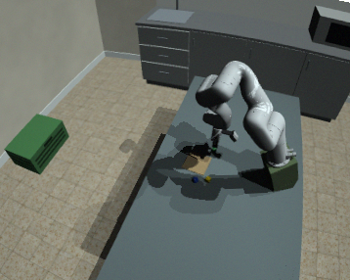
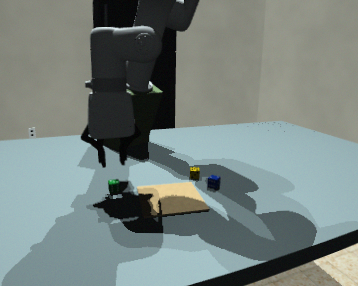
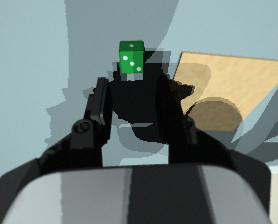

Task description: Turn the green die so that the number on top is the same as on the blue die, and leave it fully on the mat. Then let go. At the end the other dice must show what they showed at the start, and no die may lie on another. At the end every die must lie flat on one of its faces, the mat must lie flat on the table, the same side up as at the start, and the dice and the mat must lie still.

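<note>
The green die [image 2: 113,185] lies on the table just off the left edge of the tan mat [image 2: 175,199], in the arm's shadow. In the wrist view the green die [image 3: 131,58] shows one face with three pips and an adjoining face with one pip. It lies beyond my fingertips, not between them. My gripper [image 2: 113,162] hangs a little above the die, its fingers partly apart and empty. The blue die [image 2: 214,181] and the yellow die [image 2: 195,172] lie on the table at the mat's far right side. Their top numbers are too small to read.
The arm's base stands on a green block [image 1: 283,173] on the table's right side. A kitchen counter [image 1: 242,54] runs along the back wall. A green crate [image 1: 37,143] sits on the floor at the left, far from the table.
</note>
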You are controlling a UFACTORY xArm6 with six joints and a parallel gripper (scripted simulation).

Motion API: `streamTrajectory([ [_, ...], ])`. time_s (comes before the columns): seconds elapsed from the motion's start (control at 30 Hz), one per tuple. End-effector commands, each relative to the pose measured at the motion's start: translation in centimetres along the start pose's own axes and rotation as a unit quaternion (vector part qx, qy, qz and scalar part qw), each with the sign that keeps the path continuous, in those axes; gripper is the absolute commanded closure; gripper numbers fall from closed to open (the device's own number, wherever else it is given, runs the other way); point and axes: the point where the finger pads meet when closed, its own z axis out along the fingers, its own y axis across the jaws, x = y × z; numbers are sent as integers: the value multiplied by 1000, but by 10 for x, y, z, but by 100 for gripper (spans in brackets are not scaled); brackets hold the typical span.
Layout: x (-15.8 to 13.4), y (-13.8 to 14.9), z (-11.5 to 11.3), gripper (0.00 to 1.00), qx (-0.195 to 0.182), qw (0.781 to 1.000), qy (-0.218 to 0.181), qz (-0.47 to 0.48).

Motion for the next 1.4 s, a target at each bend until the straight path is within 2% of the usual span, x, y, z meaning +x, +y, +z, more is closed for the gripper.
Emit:
streamTrajectory([
  [0.0, -1, 0, 3, 58, 1, 1000, -1, 0],
  [0.67, -2, 0, 29, 58, 1, 1000, -1, 0],
  [1.37, -2, 0, 36, 58, 1, 1000, -1, 0],
])
